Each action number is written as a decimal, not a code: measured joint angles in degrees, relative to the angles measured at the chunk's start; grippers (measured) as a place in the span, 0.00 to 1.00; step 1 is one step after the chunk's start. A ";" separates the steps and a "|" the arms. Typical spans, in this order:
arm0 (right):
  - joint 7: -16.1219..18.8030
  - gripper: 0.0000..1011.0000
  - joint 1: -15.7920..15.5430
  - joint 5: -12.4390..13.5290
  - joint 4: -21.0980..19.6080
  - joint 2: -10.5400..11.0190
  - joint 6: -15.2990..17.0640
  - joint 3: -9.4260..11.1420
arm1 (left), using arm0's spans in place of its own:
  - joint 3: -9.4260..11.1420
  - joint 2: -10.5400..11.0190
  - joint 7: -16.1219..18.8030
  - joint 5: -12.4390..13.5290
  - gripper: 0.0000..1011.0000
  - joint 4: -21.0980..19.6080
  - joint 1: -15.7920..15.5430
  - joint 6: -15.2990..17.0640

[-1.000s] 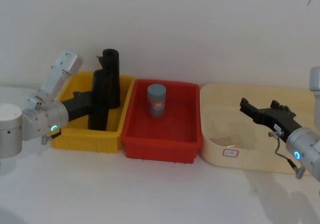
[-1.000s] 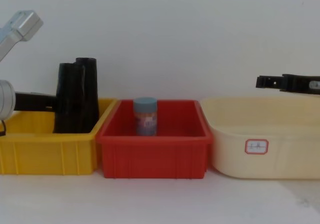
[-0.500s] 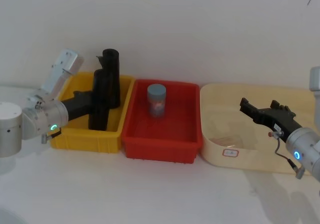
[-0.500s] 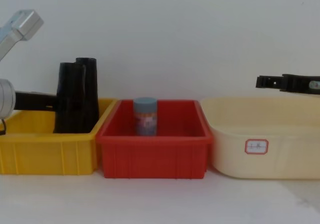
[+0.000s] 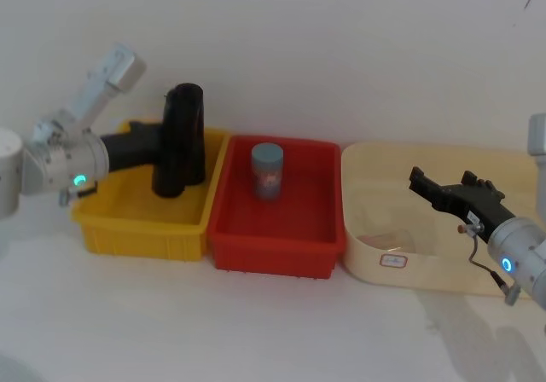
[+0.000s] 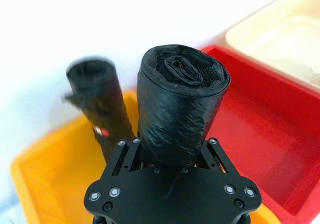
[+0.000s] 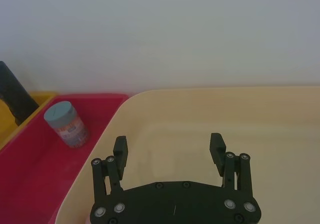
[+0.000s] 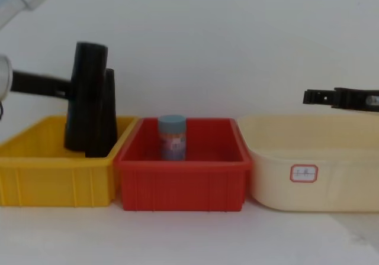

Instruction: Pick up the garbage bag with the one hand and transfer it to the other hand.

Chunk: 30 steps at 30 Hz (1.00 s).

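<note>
The garbage bag (image 5: pixel 177 139), a thick glossy black roll, hangs a little tilted over the yellow bin (image 5: pixel 136 233), its lower end near rim height. My left gripper (image 5: pixel 167 147) on the green-ring arm is shut on its middle. In the left wrist view the roll (image 6: pixel 180 101) sticks out between the fingers (image 6: pixel 216 151). In the chest view it (image 8: pixel 86 93) rises well above the bin. A slimmer black roll (image 8: pixel 109 117) stands just behind it (image 6: pixel 95 101). My right gripper (image 5: pixel 440 186), on the blue-ring arm, hovers open and holds nothing over the cream tub (image 5: pixel 444 267).
A red bin (image 5: pixel 277 254) between the yellow bin and the cream tub holds a blue-lidded jar (image 5: pixel 267 170). The three containers stand side by side against a white wall, with bare white table in front of them.
My left gripper has risen with the garbage bag, lifting it off the yellow bin's floor and in front of the slimmer roll. The right arm has not moved.
</note>
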 joint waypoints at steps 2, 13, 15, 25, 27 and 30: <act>0.00 0.99 0.00 0.00 0.00 0.00 0.00 0.00 | 0.37 0.39 -1.03 0.22 0.38 -0.32 -0.69 0.00; 0.03 0.99 0.01 0.00 0.00 -0.01 -0.03 0.01 | 2.48 2.40 -8.50 0.48 0.38 -0.25 -6.23 -1.33; 0.21 0.99 0.08 0.00 -0.02 0.01 -0.24 0.02 | 2.65 2.20 -10.06 -0.03 0.38 0.62 -7.33 -2.00; 2.45 0.99 1.15 0.22 -0.69 0.54 -3.21 0.05 | 3.42 -0.85 -17.68 -3.02 0.38 7.75 -12.04 -5.91; 3.22 0.99 1.52 0.52 -0.90 0.65 -4.15 0.09 | 3.61 -1.90 -19.67 -3.81 0.38 9.89 -13.23 -7.00; 4.02 0.99 1.96 0.89 -1.15 0.77 -5.13 0.15 | 3.80 -3.48 -22.09 -4.78 0.38 12.92 -14.86 -8.44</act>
